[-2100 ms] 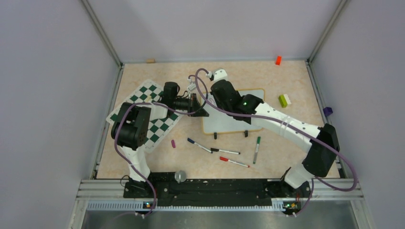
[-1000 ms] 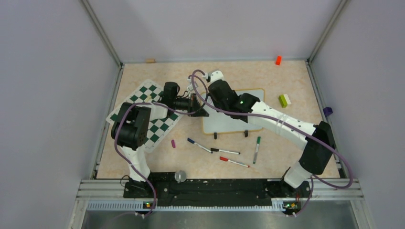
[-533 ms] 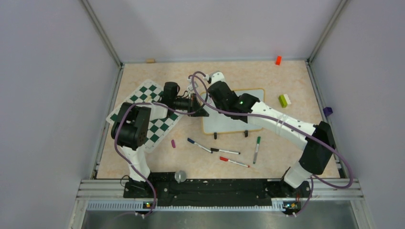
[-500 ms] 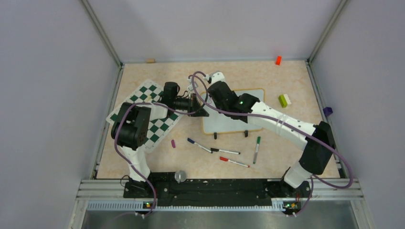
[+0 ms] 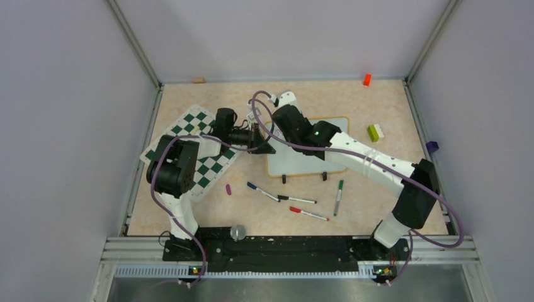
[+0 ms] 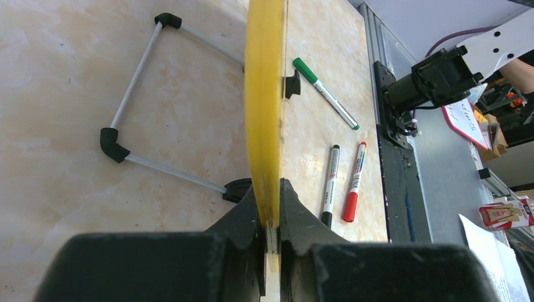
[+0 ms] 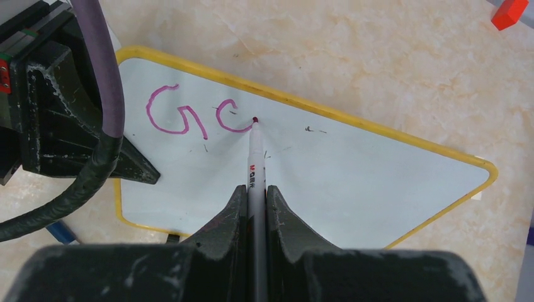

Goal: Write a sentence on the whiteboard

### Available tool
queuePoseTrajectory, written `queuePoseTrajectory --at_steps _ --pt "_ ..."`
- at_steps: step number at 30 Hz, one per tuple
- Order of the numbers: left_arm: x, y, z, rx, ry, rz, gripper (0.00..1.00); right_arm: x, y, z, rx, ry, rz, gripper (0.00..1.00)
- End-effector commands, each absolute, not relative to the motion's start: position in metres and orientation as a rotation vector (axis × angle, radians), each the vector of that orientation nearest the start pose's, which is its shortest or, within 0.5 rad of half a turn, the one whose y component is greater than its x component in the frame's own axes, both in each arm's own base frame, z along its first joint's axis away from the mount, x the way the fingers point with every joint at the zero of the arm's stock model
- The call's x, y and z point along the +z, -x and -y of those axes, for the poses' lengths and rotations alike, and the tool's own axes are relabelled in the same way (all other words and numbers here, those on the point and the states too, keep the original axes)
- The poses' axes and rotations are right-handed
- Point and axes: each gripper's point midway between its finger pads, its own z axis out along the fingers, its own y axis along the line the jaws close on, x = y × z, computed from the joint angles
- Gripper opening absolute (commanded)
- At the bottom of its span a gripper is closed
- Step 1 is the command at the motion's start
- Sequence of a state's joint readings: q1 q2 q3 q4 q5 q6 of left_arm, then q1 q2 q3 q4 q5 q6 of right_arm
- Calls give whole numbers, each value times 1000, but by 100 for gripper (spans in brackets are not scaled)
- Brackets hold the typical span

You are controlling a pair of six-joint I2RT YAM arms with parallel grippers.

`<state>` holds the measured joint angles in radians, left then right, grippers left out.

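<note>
The whiteboard point(image 5: 312, 162) with its yellow frame lies mid-table, partly under my right arm. My left gripper point(image 5: 263, 146) is shut on the board's left edge; the left wrist view shows the yellow rim point(image 6: 264, 107) pinched between the jaws of the left gripper point(image 6: 272, 211). My right gripper point(image 7: 255, 195) is shut on a white marker point(image 7: 254, 157), and its purple tip touches the whiteboard point(image 7: 340, 182). The sentence point(image 7: 189, 116) is a purple "G" and an open curved second letter, with the tip at that curve's lower right end.
Blue point(image 5: 261, 191), black point(image 5: 297, 200), red point(image 5: 308, 214) and green point(image 5: 339, 196) markers lie in front of the board, with a purple cap point(image 5: 228, 189) to their left. The chessboard mat point(image 5: 192, 145) lies under the left arm. Small blocks point(image 5: 375, 132) point(image 5: 366, 79) sit at the right.
My right wrist has shifted slightly to the left and away over the board's upper left part. The left arm and the board have not moved.
</note>
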<state>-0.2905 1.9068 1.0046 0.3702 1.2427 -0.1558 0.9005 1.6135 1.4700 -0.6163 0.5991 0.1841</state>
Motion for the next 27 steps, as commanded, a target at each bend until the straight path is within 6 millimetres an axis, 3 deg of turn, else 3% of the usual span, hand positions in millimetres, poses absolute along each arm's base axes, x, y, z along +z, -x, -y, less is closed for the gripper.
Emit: queuePoseTrajectory --at_steps 1,16,27 --pt "104 -321 278 -1536 -948 -1821 0 235 -343 -279 -71 445 -2075 0" --pt "103 -321 279 -1529 -953 -1823 0 239 -347 -295 -12 473 -2067 0" --pt "102 -321 279 -1529 -953 -1829 0 238 -336 -305 91 509 -2095 0"
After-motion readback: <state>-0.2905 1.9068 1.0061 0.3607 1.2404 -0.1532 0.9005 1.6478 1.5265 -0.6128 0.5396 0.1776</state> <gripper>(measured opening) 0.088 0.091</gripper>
